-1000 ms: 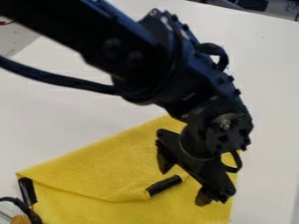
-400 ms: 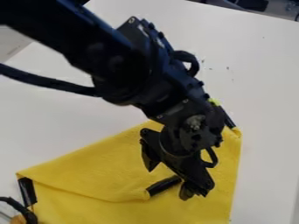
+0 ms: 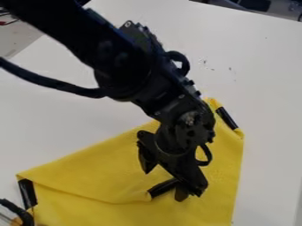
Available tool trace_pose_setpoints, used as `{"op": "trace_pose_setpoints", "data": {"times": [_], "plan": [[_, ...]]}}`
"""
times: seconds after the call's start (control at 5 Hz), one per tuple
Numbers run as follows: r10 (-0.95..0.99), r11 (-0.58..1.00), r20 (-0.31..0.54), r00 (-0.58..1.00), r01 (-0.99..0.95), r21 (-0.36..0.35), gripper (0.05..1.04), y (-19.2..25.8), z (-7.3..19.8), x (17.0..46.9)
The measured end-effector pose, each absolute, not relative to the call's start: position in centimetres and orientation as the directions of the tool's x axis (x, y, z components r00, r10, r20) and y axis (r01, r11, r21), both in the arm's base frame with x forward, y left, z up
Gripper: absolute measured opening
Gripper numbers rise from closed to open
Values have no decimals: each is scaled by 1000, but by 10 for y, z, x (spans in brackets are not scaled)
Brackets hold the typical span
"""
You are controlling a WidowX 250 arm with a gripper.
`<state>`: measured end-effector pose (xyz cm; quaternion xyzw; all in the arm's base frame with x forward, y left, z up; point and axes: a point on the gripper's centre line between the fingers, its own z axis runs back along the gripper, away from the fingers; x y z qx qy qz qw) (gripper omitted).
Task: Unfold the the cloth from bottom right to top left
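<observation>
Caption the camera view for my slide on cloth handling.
Open black tool above a partly folded yellow cloth with black strips, on a white table.

Looks like a robotics lab or workshop, hard to say which. Has a black robot arm (image 3: pixel 118 59) with exposed joints and bolts, slanting over a broad white table (image 3: pixel 259 79). Also has a thick black cable (image 3: pixel 53 84) running to the arm, thin red and dark wires (image 3: pixel 7 22) by the upper left edge, and dark gear (image 3: pixel 254 4) past the table, too cut off to name.
</observation>
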<state>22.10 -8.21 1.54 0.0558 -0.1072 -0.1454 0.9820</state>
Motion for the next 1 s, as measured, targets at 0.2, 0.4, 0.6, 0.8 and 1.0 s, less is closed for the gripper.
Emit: {"op": "trace_pose_setpoints", "data": {"times": [0.2, 0.4, 0.6, 0.8, 1.0], "plan": [[-299, 952, 191, 935, 278, 129, 941, -81, 12, 224], [-314, 948, 194, 929, 294, 126, 656, -81, 11, 224], [-311, 948, 187, 932, 291, 128, 355, -81, 12, 225], [-311, 946, 172, 935, 287, 153, 154, -80, 16, 221], [-308, 945, 186, 933, 278, 170, 66, -85, 29, 223]]}}
